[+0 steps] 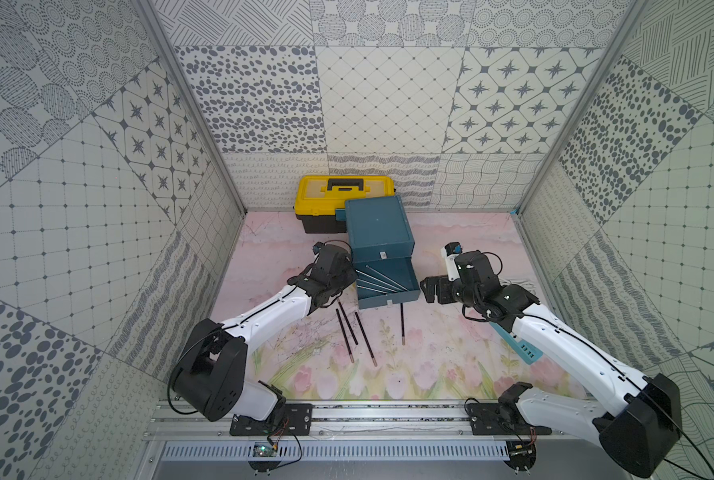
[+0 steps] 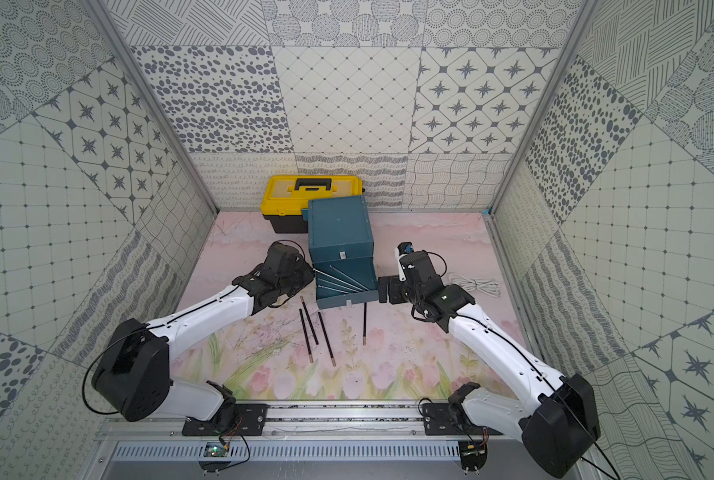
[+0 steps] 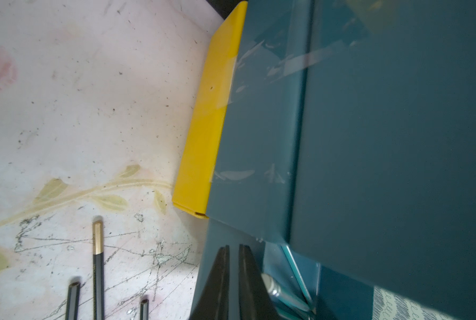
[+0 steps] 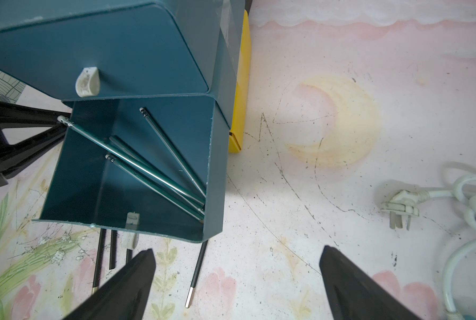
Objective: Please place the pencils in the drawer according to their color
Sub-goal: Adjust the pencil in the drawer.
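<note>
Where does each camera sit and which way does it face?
Top views: high above the robot's end, looking down on left arm, right arm, cabinet, black pencils.
Left wrist: close against the cabinet's side; shut left gripper shows.
Right wrist: faces the open drawer; open right gripper shows.
Shared: both wrist views catch the yellow drawer.

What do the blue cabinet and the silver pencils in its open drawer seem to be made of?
The blue cabinet looks like thin painted sheet metal or stiff plastic, satin finish: soft reflections, thin bent walls. The silver pencils look metallic-coated and glossy, core unclear: bright glints run along their shafts.
</note>
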You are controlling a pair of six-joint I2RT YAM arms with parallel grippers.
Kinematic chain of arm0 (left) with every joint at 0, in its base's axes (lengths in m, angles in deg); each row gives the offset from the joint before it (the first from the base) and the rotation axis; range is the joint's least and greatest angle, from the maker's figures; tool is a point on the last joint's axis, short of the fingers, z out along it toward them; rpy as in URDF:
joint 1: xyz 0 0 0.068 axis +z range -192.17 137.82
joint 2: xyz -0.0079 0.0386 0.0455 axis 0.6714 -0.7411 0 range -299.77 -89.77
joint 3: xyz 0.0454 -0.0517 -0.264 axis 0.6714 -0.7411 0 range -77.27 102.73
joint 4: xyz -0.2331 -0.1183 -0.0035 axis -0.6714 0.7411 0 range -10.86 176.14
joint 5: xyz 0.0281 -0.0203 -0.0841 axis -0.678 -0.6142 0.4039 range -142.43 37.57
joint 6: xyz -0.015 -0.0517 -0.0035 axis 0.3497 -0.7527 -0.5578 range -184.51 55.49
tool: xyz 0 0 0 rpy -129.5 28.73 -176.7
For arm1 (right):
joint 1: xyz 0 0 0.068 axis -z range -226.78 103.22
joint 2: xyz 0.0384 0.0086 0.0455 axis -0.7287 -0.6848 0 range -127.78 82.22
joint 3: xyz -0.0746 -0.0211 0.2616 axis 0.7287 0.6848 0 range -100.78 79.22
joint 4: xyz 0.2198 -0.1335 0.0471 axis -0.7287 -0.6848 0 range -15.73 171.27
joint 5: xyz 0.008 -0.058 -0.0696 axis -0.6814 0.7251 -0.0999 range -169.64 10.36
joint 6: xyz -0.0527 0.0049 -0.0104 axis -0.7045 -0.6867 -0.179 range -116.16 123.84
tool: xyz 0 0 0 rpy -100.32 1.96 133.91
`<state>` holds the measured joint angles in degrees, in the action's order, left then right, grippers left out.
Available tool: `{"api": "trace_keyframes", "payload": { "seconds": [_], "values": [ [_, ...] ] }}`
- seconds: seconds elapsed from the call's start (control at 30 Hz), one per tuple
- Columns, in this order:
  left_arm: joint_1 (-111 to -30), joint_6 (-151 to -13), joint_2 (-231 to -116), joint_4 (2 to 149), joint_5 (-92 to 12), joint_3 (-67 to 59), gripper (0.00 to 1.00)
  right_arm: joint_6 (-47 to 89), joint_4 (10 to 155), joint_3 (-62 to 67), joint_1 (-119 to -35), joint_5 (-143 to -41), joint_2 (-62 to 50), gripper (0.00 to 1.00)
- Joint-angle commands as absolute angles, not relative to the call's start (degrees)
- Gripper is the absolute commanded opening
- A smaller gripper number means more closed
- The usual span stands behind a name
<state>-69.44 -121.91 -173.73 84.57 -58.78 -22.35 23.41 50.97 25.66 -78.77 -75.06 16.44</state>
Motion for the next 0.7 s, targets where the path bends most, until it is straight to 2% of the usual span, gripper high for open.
{"api": "trace_keyframes", "payload": {
  "seconds": [0.0, 0.5, 0.67],
  "values": [
    [-69.2, -119.5, -173.7, 83.3, -60.0, -20.5, 0.13, 23.6, 53.2, 24.8, -78.4, -74.3, 16.4, 0.99],
    [-69.2, -118.3, -175.1, 82.7, -58.1, -18.4, 0.12, 23.5, 53.2, 24.9, -78.4, -74.4, 16.3, 0.99],
    [-69.2, -118.2, -173.8, 83.3, -59.1, -18.5, 0.15, 23.5, 53.4, 24.9, -78.4, -74.5, 16.3, 0.99]
  ]
}}
